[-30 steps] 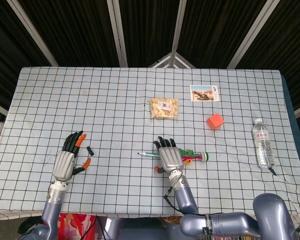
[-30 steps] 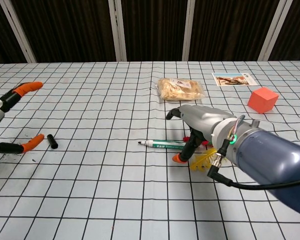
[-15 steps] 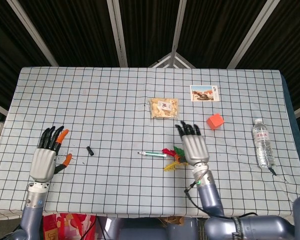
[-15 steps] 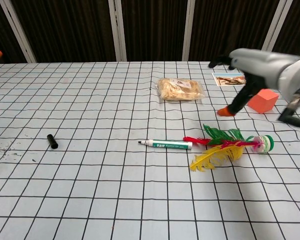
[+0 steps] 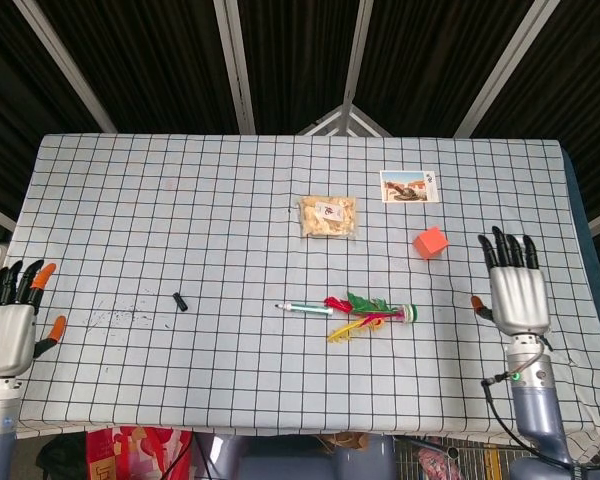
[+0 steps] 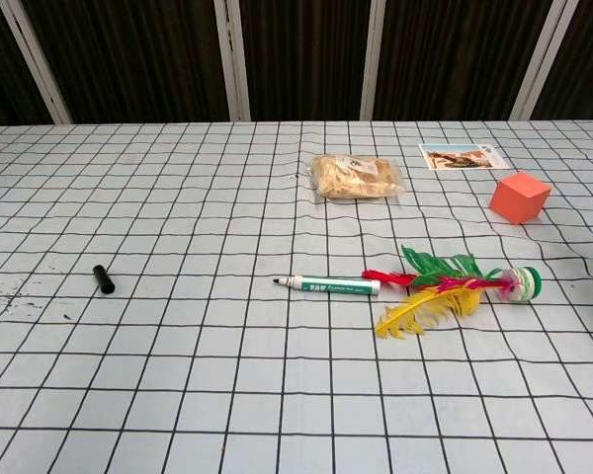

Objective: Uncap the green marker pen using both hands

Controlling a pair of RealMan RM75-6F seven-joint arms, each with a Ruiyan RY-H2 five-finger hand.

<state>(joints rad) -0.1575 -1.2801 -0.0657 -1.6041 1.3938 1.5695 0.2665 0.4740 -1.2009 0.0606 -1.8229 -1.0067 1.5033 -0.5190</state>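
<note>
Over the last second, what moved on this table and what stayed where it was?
Both hands drew outward, away from the middle: the left hand to the table's left edge, the right hand off the marker pen to the right side. Both are open, holding nothing. The uncapped pen, black cap, feathered shuttlecock and orange cube stayed put.

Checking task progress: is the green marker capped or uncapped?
Uncapped: the green marker lies with its tip bare, and the black cap lies apart, far to its left.
</note>
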